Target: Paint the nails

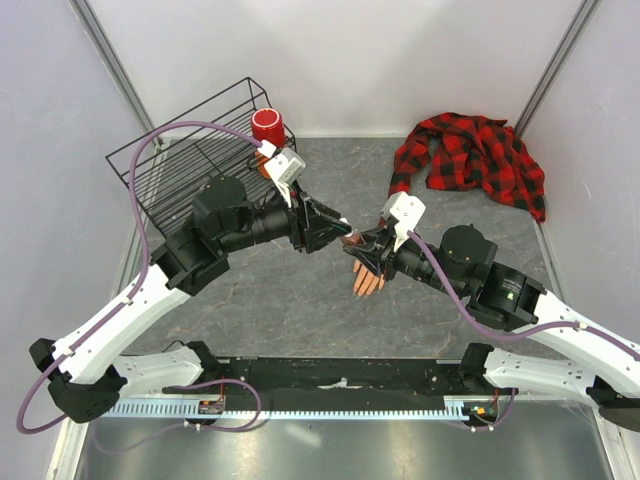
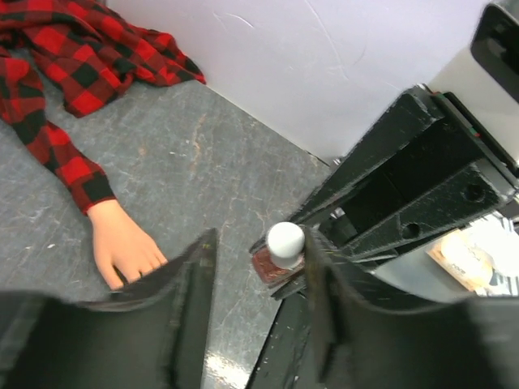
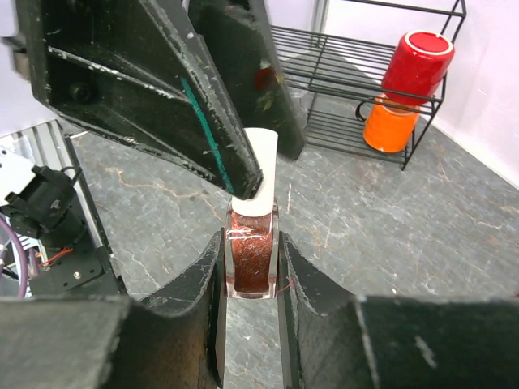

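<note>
Above the middle of the grey table point(image 1: 270, 310), my two claws were tip to tip. My right claw point(image 3: 251, 240) was clenched on a small bottle point(image 3: 251, 259) of glittery red-brown polish, one finger pressed against each glass side, and the bottle stood upright in that wrist's view. My left claw point(image 2: 259, 243) was spread around the bottle's white cap point(image 3: 263, 166) and was not gripping it. In my left wrist view, one finger sat just beside the cap and the other stood clear of it, with bare table showing in the gap.

Just below the claws, a pale peach hand point(image 1: 367, 278) lay flat on the table, fingers pointing toward my bases. Its nails point(image 1: 365, 291) were at those fingertips, near the bottle but apart from it. They looked bare, the same pale peach as the hand. My left finger hid part of them in the wrist view. The wrist of the hand ran into the sleeve of a red-and-black plaid shirt point(image 1: 470, 150), which lay crumpled at the far right of the table.

At the far left stood a black wire rack point(image 1: 185, 160). It held a red cup point(image 1: 268, 125) upside down on its upper shelf and an orange cup point(image 3: 389, 130) on the shelf below.
</note>
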### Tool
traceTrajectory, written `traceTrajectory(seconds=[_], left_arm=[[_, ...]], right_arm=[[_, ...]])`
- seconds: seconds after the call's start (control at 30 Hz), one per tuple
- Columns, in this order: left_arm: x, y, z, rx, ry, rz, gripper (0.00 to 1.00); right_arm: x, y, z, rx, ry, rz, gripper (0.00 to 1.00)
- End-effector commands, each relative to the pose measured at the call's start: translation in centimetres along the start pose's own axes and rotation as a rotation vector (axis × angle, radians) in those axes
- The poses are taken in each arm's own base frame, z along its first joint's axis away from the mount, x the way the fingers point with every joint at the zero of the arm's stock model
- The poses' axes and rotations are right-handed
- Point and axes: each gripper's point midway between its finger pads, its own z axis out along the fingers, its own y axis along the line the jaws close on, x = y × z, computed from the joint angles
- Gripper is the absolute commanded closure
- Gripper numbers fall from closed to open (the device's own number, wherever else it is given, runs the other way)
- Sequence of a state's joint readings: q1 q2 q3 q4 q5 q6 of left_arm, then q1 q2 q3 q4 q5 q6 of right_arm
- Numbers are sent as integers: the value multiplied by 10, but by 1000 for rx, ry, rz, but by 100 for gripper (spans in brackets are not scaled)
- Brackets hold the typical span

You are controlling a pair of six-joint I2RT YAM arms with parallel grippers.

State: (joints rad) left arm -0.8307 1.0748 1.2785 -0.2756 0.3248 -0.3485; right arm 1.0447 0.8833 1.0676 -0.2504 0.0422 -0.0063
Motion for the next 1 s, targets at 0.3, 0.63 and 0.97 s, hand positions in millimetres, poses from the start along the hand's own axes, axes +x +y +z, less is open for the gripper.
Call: traceTrajectory(seconds=[0.3,0.63,0.97], left_arm=[[-4,-91,-15,578,-3,65,98],[-25,-63,-24,303,-64,68,49],[-36,-30,-41,42,-79,46,25]], right_arm=[[-43,79,-40,-470,-201,-33,100],[-43,90,-53,-529,-228,46,100],[-18,35,-15,-193,-92,44,100]])
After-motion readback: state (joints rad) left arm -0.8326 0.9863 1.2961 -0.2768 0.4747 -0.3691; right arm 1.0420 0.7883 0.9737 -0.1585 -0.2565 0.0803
